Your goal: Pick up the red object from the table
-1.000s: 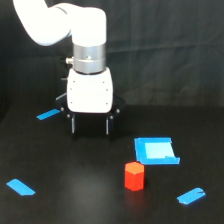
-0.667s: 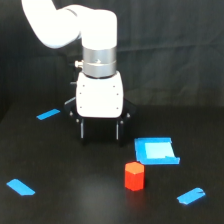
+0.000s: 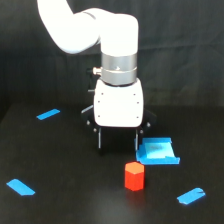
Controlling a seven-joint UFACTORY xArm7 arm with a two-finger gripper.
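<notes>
The arm (image 3: 75, 27) is cut off by the top edge. The gripper (image 3: 118, 145) hides part of the tray's (image 3: 159, 155) left side, perhaps its corner.

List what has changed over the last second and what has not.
The gripper moved toward the exterior view's right and toward the red object, its fingers open, holding nothing. The red object, blue tray and tape strips stayed put on the table.

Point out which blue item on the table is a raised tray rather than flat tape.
The blue tray just right of the hand, with raised walls; the others are flat strips.
</notes>
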